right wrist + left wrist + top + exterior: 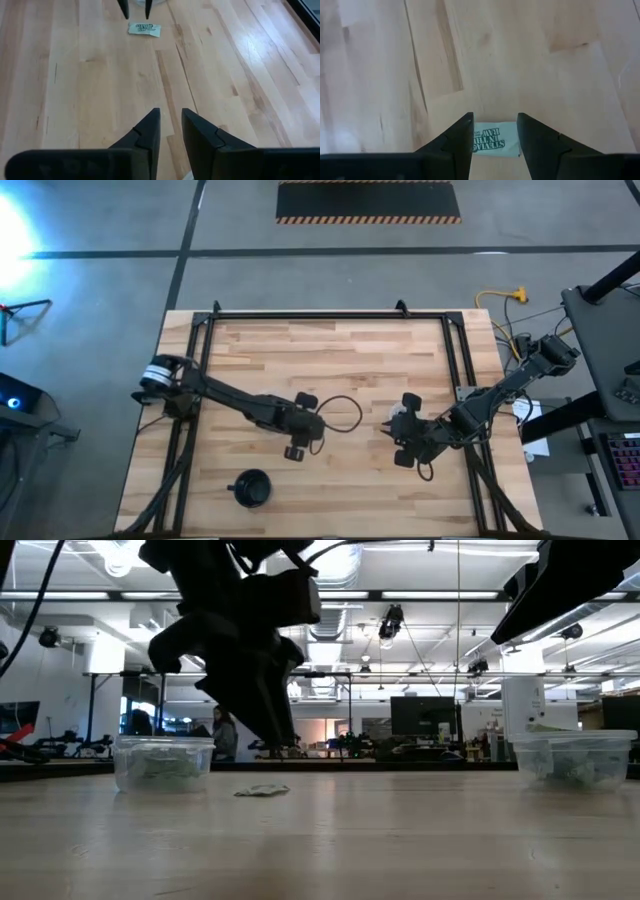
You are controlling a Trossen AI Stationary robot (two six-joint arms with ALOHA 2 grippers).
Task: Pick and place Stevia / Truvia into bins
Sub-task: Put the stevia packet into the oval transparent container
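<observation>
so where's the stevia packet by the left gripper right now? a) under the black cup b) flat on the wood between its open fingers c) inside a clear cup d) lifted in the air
B: the stevia packet lies flat on the wooden table, between the open fingers of the left gripper, not yet lifted.

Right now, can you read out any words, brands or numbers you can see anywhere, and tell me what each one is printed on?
"STEVIA IN THE RAW": dark green print on the pale green packet lying flat on the table, seen between the fingers of the left gripper; the small line beside it is too small to read.
Same packet in the right wrist view: print visible but too blurred to read.
Clear cups: no readable text.
</observation>
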